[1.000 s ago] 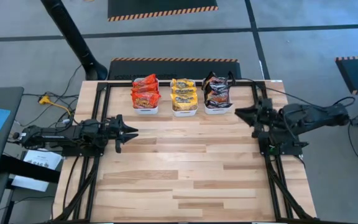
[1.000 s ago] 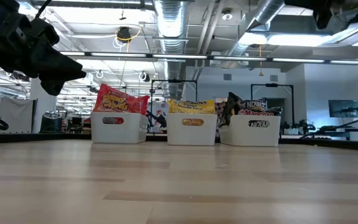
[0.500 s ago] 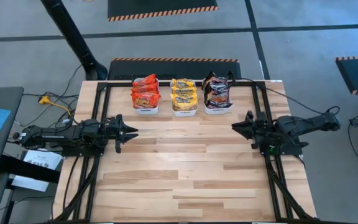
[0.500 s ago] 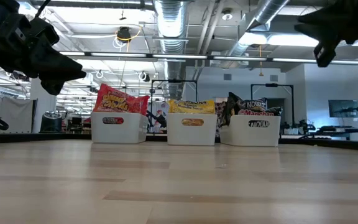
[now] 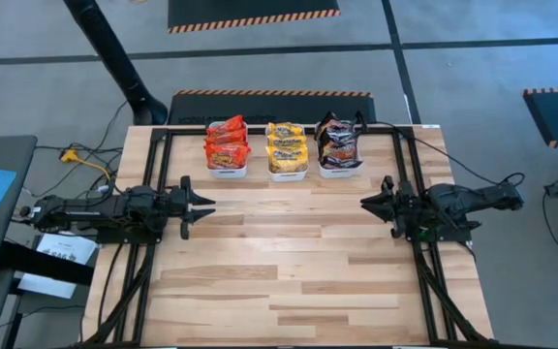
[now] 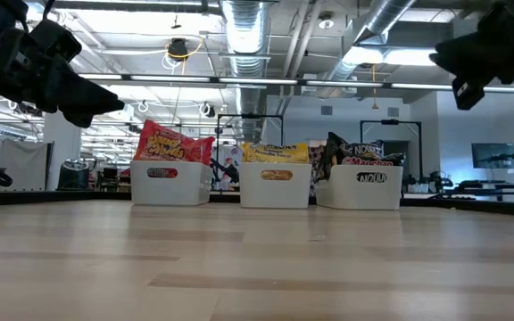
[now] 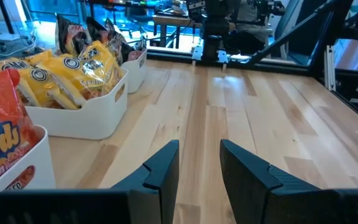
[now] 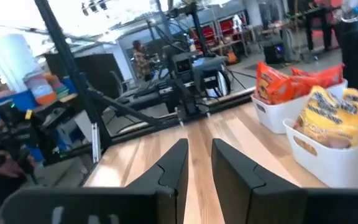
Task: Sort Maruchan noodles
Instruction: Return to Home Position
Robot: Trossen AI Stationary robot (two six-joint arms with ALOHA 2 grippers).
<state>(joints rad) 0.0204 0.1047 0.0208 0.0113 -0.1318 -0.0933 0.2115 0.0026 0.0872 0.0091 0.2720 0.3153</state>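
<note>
The Maruchan noodles sit sorted in three white tubs along the table's far edge. The left tub (image 5: 227, 171) has red packets (image 5: 227, 142), the middle tub (image 5: 288, 175) yellow packets (image 5: 287, 145), and the right tub (image 5: 340, 173) dark packets (image 5: 338, 142). The packets stand on end and stick out above the rims. My left gripper (image 5: 206, 205) hovers level at the table's left side, pointing right, open and empty (image 7: 199, 158). My right gripper (image 5: 366, 202) hovers level at the right side, pointing left, open and empty (image 8: 199, 155).
Bare wood (image 5: 289, 252) lies between the two grippers and toward the near edge. Black frame rails (image 5: 159, 145) run along the far, left and right sides of the table. A dark post (image 5: 114, 58) slants beyond the far left corner.
My right gripper has sunk from high above the table to a level pose at the right side; in the low view it has come into the picture from the top. My left gripper has rolled a little about its own pointing line and kept its place. The packets have not moved.
</note>
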